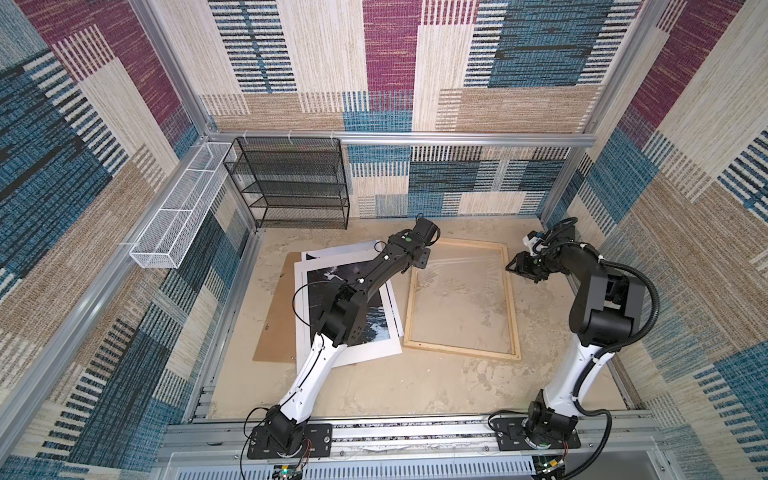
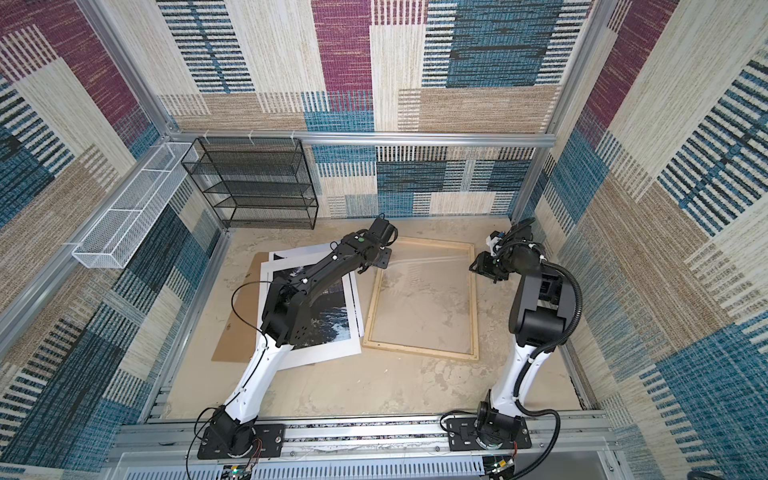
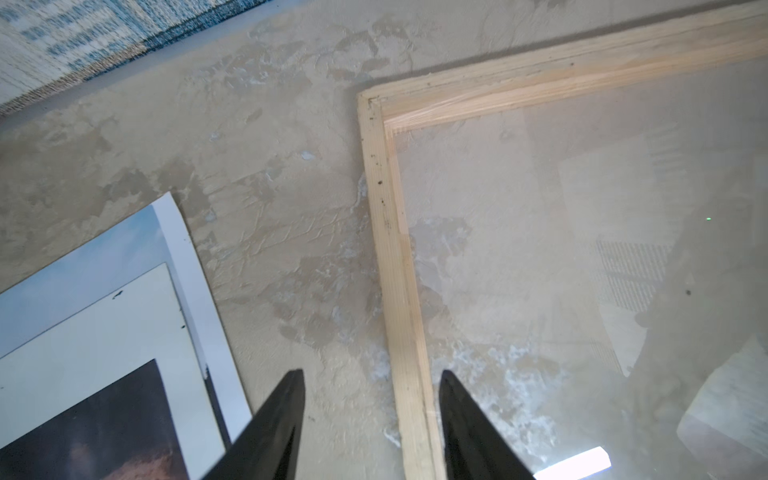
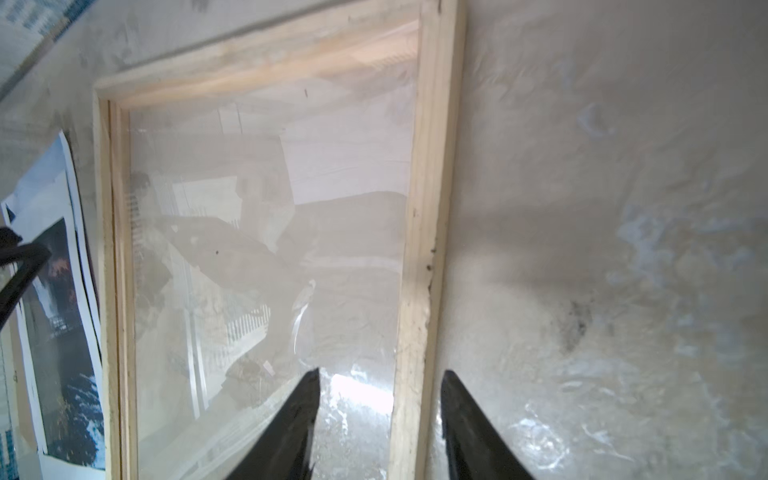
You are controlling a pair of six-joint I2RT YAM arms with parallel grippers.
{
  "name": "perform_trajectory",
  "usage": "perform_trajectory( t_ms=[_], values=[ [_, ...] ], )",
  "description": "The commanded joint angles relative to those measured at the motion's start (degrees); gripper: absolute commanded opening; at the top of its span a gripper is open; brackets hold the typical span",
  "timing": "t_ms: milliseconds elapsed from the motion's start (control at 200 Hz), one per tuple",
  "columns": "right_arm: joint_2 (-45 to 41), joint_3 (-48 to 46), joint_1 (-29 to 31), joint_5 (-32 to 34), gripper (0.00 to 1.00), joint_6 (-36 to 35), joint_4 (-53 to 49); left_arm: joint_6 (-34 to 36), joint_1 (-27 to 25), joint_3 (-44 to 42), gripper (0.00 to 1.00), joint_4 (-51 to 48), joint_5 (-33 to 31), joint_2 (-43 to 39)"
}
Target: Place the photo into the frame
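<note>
The frame [image 1: 461, 348], of pale wood with a clear pane, lies flat right of the middle in both top views [image 2: 419, 352]. My left gripper [image 3: 372, 376] is open, its jaws standing astride the frame's left rail [image 3: 409, 374] near the far corner without touching it. It hangs there in a top view [image 1: 409, 270]. My right gripper [image 4: 381, 372] is also open and straddles the right rail [image 4: 411, 374]; a top view shows it [image 1: 513, 267]. The photo [image 1: 376, 320], dark with blue water, lies left of the frame under the left arm, with a white mat [image 1: 357, 353] over it.
A brown backing board [image 1: 274, 324] lies under the photo and mat at the left. A black mesh shelf [image 1: 291, 183] stands against the back wall. A white wire basket [image 1: 178, 216] hangs on the left wall. Walls enclose the table on three sides.
</note>
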Motion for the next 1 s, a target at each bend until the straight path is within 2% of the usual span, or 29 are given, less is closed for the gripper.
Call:
perform_trajectory(
  t_ms=[0,155,391,611,991],
  values=[
    [-0.9,-0.21,-0.02,-0.38,0.49,7.24,6.93,-2.55,0.01,-3.48,0.54,-0.72,1.64,-2.44],
    [-1.08,-0.22,0.65,0.07,0.47,13.06,11.48,-3.98,0.01,-9.1,0.49,-0.68,2.44,-5.05],
    [1.29,2.14,3.0,2.84,0.46,17.63,15.47,-4.95,0.01,-13.52,0.46,-0.7,5.01,-6.41],
    [6.23,9.35,7.22,6.31,0.45,16.18,15.21,-5.93,0.0,-16.15,0.43,0.44,6.66,-7.27],
    [17.68,25.32,8.24,9.78,0.44,12.54,6.0,-6.32,0.01,-18.95,0.41,2.25,9.57,-8.08]
  ],
)
